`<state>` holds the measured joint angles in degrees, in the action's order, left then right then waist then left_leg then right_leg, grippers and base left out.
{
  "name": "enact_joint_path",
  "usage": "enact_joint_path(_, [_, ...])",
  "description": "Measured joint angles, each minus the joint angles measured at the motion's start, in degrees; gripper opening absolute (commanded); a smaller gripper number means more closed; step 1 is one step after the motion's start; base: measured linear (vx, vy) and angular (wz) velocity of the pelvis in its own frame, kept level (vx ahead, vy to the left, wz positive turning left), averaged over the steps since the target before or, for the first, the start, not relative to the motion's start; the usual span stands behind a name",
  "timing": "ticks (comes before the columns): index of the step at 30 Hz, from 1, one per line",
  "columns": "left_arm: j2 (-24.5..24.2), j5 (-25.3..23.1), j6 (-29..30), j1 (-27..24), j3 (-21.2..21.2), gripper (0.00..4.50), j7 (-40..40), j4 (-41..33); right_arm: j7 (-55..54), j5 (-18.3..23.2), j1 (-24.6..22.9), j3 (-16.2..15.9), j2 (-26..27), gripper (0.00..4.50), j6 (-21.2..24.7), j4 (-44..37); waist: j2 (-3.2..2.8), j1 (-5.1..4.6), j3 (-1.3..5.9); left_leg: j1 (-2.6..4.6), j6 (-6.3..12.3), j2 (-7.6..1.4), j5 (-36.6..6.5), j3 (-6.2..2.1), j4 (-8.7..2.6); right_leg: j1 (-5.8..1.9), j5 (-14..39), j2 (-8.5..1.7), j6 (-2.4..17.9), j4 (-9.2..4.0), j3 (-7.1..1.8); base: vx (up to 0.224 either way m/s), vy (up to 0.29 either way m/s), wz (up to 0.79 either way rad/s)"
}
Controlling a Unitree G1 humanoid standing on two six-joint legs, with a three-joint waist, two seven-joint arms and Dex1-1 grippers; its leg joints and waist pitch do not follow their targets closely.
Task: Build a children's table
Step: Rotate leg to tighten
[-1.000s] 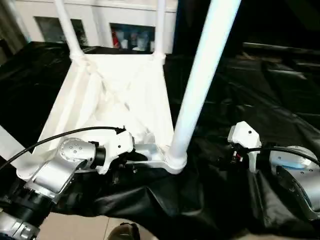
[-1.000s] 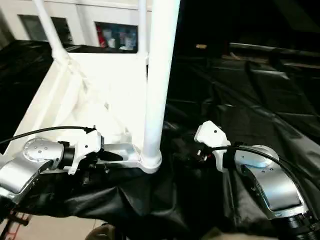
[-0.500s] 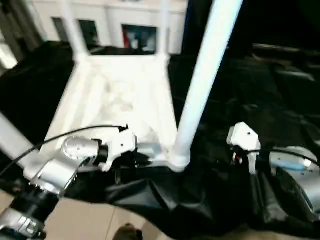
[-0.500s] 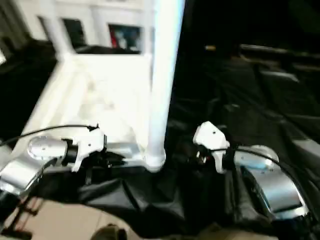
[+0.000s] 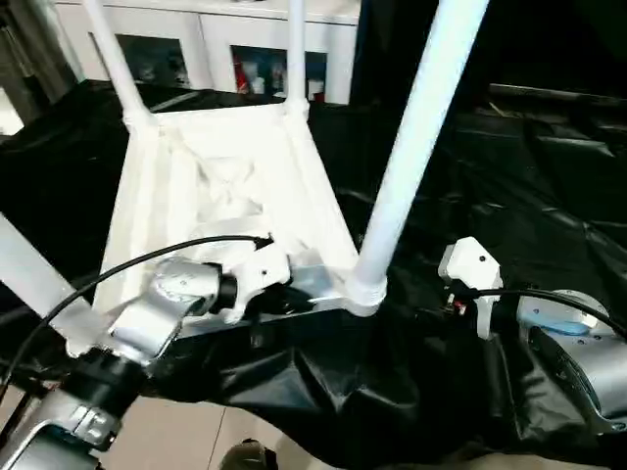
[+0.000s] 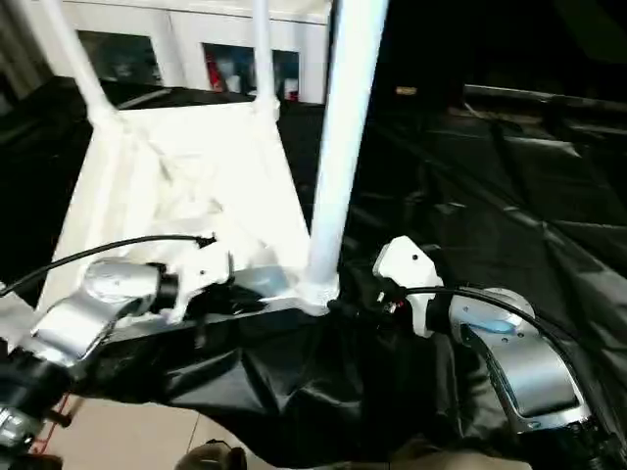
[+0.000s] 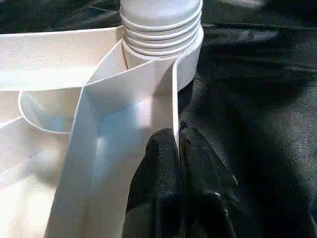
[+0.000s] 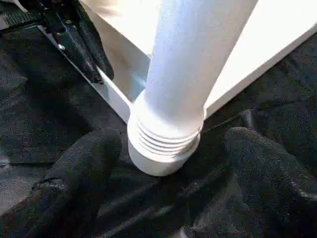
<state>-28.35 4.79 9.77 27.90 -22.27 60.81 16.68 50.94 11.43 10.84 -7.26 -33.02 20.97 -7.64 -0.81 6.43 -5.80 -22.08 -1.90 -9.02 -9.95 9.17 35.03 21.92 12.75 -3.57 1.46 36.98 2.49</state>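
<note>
You've got the white plastic rectangular tabletop (image 5: pixel 211 196) lying upside down on the black-draped work table (image 5: pixel 549 166), ribbed underside up — and legs are standing in it. Take the near corner socket (image 8: pixel 161 148) as your landmark: a long white tapered tube leg (image 5: pixel 416 147) rises out of it, its ridged collar seated in the socket, though how deep it sits can't be judged from here.

Your left gripper (image 7: pixel 177 148) is pinched shut on the tabletop's thin rim wall just beside that socket, one black finger on each face of the wall. Your right gripper (image 8: pixel 163 163) is spread wide, its two black fingers (image 8: pixel 81 163) flanking the socket base on either side — around it, not touching it, holding nothing.

Across the tabletop from the landmark, two more white tube legs (image 5: pixel 113 59) stand in the far corners. At the other near corner, along the rim past your left forearm, a fourth white tube (image 5: pixel 29 279) slants up from the picture's edge; whether its foot is seated in a socket is hidden behind the arm.

So by my reading the build is nearly done: at least three legs planted, probably four. What's left, I'd say, is confirming the near leg is pushed fully home, checking that fourth one, then turning the table upright.
</note>
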Motion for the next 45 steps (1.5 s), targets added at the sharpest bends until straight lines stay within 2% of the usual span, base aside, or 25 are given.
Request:
enact_joint_path(1, [0.3, 0.0, 0.0, 0.2, 0.1, 0.00, -0.1, 0.5, 0.0, 0.0, 0.0, 0.0, 0.0, 4.03, 0.0, 0.0, 0.00, 0.02, 0.00, 0.01, 0.00, 0.00, 0.0, 0.00, -0.04, 0.00, 0.0, 0.00, 0.0, 0.00, 0.01, 0.000, 0.000, 0.00])
enact_joint_path(2, [0.5, -0.1, 0.0, 0.4, 0.2, 0.28, -0.2, 0.8, 0.0, 0.0, 0.0, 0.0, 0.0, 4.10, 0.0, 0.0, 0.00, 0.04, 0.00, 0.02, 0.00, -0.01, 0.0, 0.00, -0.06, 0.01, 0.0, 0.00, -0.1, 0.00, 0.01, 0.000, 0.000, 0.00])
enact_joint_path(3, [0.8, -0.1, -0.1, 0.5, 0.3, 0.28, -0.2, 1.1, 0.0, 0.0, 0.0, 0.0, 0.0, 4.10, 0.0, 0.0, -0.01, 0.04, 0.00, 0.02, 0.00, -0.01, 0.0, 0.01, -0.09, 0.01, 0.1, 0.00, -0.1, 0.00, 0.01, 0.000, 0.000, 0.00])
enact_joint_path(5, [1.3, -0.2, -0.1, 0.8, 0.6, 0.59, -0.3, 2.0, -0.1, 0.0, 0.0, 0.0, 0.0, 4.14, 0.0, -0.1, 0.00, -0.01, 0.00, 0.02, -0.01, -0.02, 0.0, 0.01, -0.12, 0.03, 0.1, 0.01, -0.2, -0.01, 0.02, 0.000, 0.000, 0.00])
enact_joint_path(7, [1.6, -0.9, 0.0, 1.1, 0.6, 0.69, -0.5, 2.7, -0.4, 0.0, 0.0, 0.0, 0.0, 4.14, 0.0, -0.1, -0.01, -0.11, 0.00, 0.02, -0.01, -0.02, 0.0, 0.01, -0.15, 0.05, 0.1, 0.01, -0.2, -0.02, 0.01, 0.000, 0.000, 0.00])
enact_joint_path(20, [3.4, -2.2, -0.6, 3.5, 0.7, 0.69, -1.6, 6.4, -0.8, 0.0, -0.2, 0.0, 0.0, 4.14, 0.2, -0.3, -0.33, -0.16, 0.10, 0.06, -0.02, -0.07, 0.0, 0.18, -0.63, 0.08, 0.1, 0.04, -0.2, -0.38, 0.03, 0.000, 0.000, 0.00])
enact_joint_path(26, [3.6, -2.2, -0.4, 3.7, 0.6, 0.09, -0.9, 6.6, -2.0, -0.1, -0.2, 0.0, 0.2, 4.14, 0.3, -0.3, -0.39, -0.17, 0.12, 0.08, -0.02, -0.15, 0.0, 0.30, -0.69, 0.08, 0.1, 0.04, -0.2, -0.45, 0.03, 0.000, 0.000, 0.00])
enact_joint_path(28, [3.7, -2.2, -0.6, 3.7, 0.7, 0.02, -1.0, 6.7, -2.5, -0.2, -0.2, 0.0, 0.8, 4.14, 0.3, -0.2, -0.39, -0.18, 0.12, 0.09, -0.02, -0.23, 0.0, 0.41, -0.70, 0.08, 0.1, 0.04, -0.2, -0.45, 0.04, 0.000, 0.000, 0.00])
enact_joint_path(45, [4.4, -2.2, -0.7, 3.5, 1.5, 0.02, -1.1, 6.8, -8.8, -3.2, 3.2, -1.6, 6.0, 4.14, -0.7, 4.7, -0.42, -0.09, 0.11, 0.06, -0.02, -0.28, 0.0, 0.61, -1.00, 0.08, 0.1, 0.03, -0.2, -0.79, 0.03, 0.000, 0.000, 0.00])
